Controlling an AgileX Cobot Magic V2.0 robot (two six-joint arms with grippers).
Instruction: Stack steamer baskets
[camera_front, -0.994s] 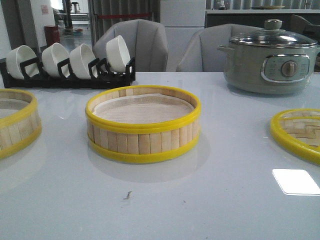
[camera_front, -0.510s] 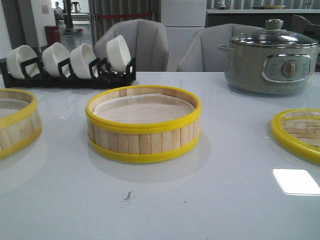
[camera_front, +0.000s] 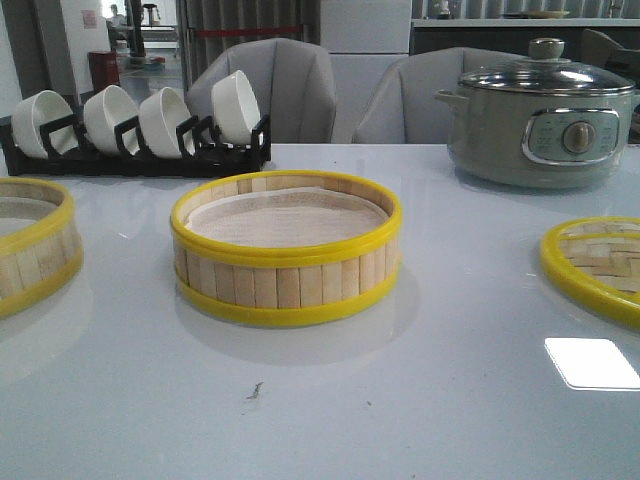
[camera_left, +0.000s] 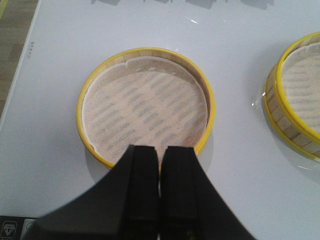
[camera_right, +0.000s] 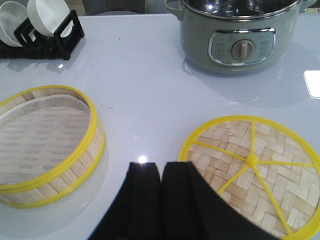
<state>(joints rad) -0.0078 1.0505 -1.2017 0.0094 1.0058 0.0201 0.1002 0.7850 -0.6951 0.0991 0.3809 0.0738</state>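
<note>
On table, two steamer baskets (camera_front: 287, 250) (camera_front: 30, 245) apart, unstacked; left pincer (camera_left: 160, 175) closed, empty; right pincer (camera_right: 161, 187) likewise.

pot (camera_front: 540, 125) rear right | bowl rack (camera_front: 135, 150) rear left | lid (camera_right: 250, 172) right

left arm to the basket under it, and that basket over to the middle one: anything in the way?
Nothing visible. The left gripper hangs over the left basket, fingers together. Only bare table lies between it and the middle basket.
</note>
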